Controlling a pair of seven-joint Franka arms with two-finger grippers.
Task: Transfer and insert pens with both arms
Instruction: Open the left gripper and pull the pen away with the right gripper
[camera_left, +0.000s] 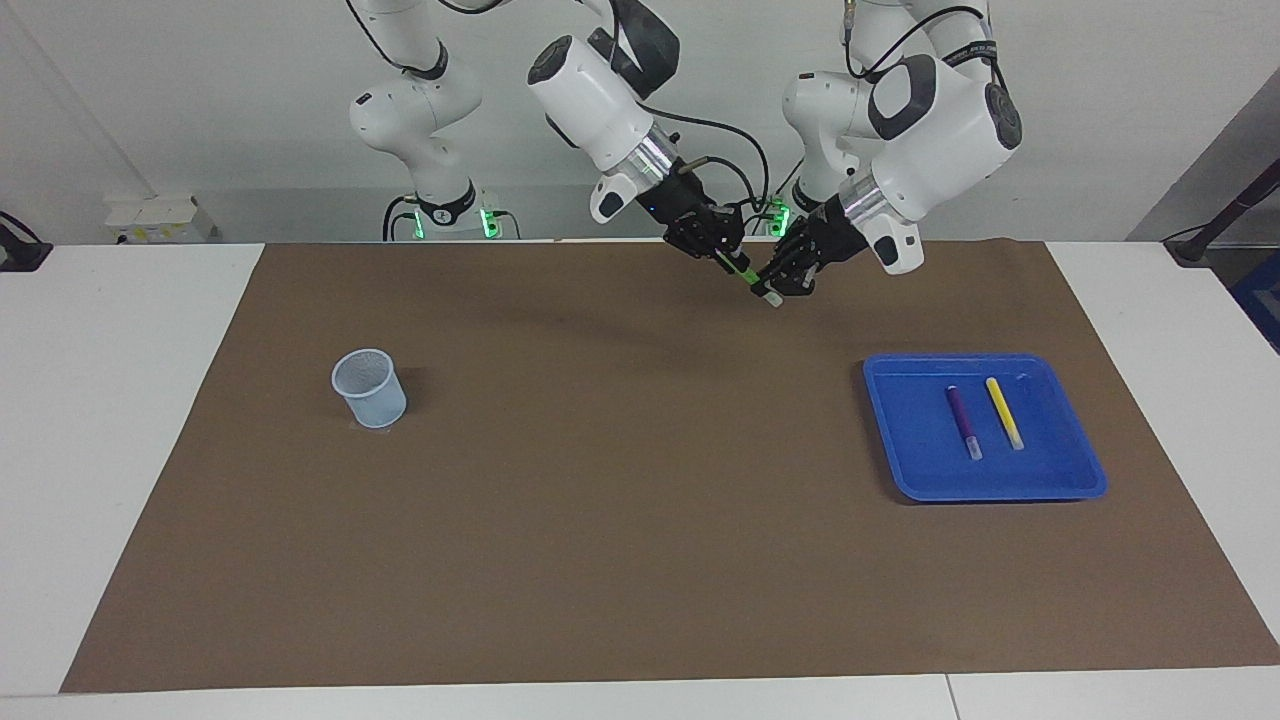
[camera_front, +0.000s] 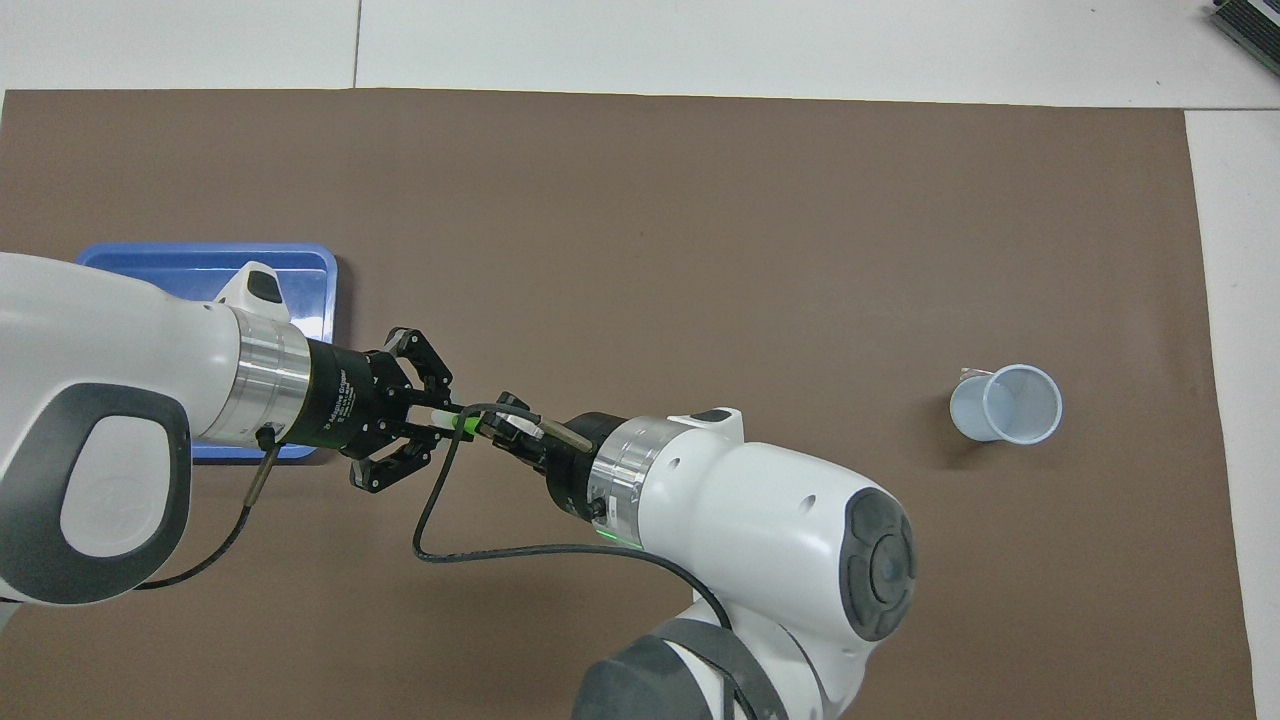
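So the two arms are meeting mid-air over the brown mat (camera_left: 640, 520), up near the worktop edge where their bases stand, roughly mid-way along it. The green pen (camera_left: 741, 270) hangs tilted between them: the left pincer (camera_left: 778, 285) is clenched on the pale cap end, and the right pincer (camera_left: 722, 252) is clamped on the green barrel end. Both have a grip on the same pen at once, which looks to me like a hand-over caught halfway.

Makes sense when you look at the layout. The blue tray (camera_left: 1080, 480) sits toward the left arm's end of the worktop, with the purple pen (camera_left: 962, 415) and yellow pen (camera_left: 1002, 408) lying side by side in it, not touching. The pale mesh cup (camera_left: 369, 388) is way off toward the right arm's end, standing upright. My guess is neither arm reaches both comfortably, so the left one fetches and the right one does the dropping in.

Next bit probably needs the left to let go first, or the pen gets yanked crooked.
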